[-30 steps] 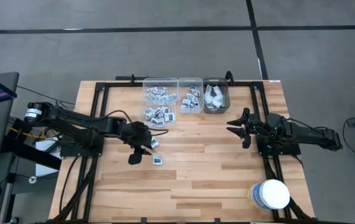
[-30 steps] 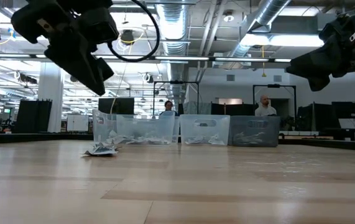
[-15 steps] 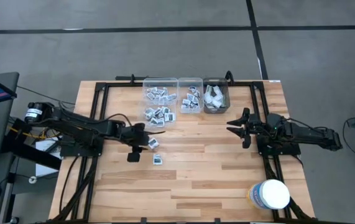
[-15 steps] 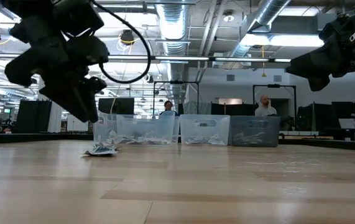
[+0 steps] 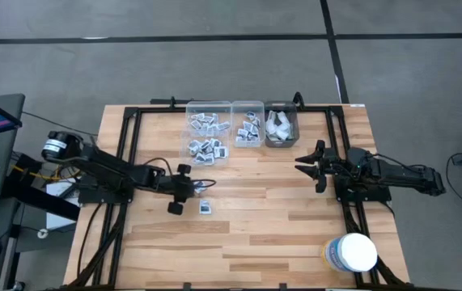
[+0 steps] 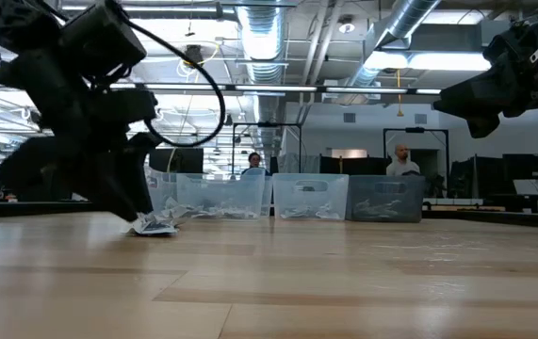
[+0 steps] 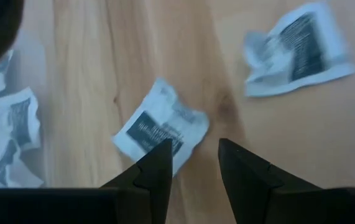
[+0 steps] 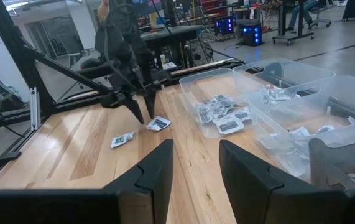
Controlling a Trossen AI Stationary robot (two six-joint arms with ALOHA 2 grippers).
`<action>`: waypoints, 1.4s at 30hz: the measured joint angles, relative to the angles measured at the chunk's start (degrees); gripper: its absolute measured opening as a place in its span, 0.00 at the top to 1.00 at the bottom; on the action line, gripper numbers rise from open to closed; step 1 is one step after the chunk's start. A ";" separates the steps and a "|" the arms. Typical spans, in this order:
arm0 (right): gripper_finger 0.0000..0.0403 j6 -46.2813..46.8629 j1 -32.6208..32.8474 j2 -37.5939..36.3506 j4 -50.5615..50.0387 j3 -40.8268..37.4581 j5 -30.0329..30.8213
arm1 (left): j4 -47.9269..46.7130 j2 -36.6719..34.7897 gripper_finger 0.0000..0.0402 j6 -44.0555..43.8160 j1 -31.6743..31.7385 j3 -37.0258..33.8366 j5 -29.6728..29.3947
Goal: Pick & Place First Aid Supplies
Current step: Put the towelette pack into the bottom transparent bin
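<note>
Overhead, the wooden table (image 5: 239, 234) carries four clear bins toward its far edge: the two left bins, one behind the other, and middle bin (image 5: 248, 123) hold small square packets, the right bin (image 5: 281, 124) holds longer pale wrappers. A heap of packets (image 5: 206, 150) lies in the nearer left bin. The left gripper (image 5: 188, 196) is low over the table's middle left, fingers apart, with one loose packet (image 5: 205, 208) just to its right and another packet (image 5: 205, 185) beside it on the far side. The right gripper (image 5: 307, 167) waits at the right side, well apart from the bins, fingers partly spread and holding nothing. A white round tub (image 5: 351, 252) stands at the near right corner.

Low view: the left gripper (image 6: 135, 209) reaches down to the tabletop right beside a crumpled packet (image 6: 158, 225); the four bins (image 6: 299, 197) stand behind, and people sit in the room beyond.

Left wrist view: the two dark fingers (image 7: 242, 165) stand apart, nothing between them, one fingertip over the edge of a square packet (image 7: 160, 126); a second packet (image 7: 298, 48) lies farther off.

Right wrist view: the right arm's fingers (image 8: 239, 168) are spread and empty; across the table the left gripper (image 8: 141, 111) points down at two packets (image 8: 158, 124) on the wood.
</note>
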 joint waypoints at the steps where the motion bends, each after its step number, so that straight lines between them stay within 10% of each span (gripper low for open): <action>1: 0.69 0.00 0.00 0.00 0.00 0.00 0.00 | 0.20 0.76 0.67 0.01 0.02 -0.01 -0.66; 15: 0.69 -0.01 0.00 -0.01 -0.01 0.00 0.00 | 3.48 5.88 0.69 -1.01 0.14 0.23 0.46; 23: 0.69 0.00 0.00 -0.02 -0.01 0.02 0.02 | 3.26 6.71 0.96 -2.34 -0.56 0.16 1.83; 30: 0.69 0.00 0.00 -0.02 0.00 0.02 0.02 | 2.60 3.93 0.98 -2.21 -0.87 -0.06 1.52; 42: 0.69 -0.01 0.00 -0.01 0.00 0.02 0.02 | 2.73 -3.44 0.98 14.15 -2.78 -0.17 -13.12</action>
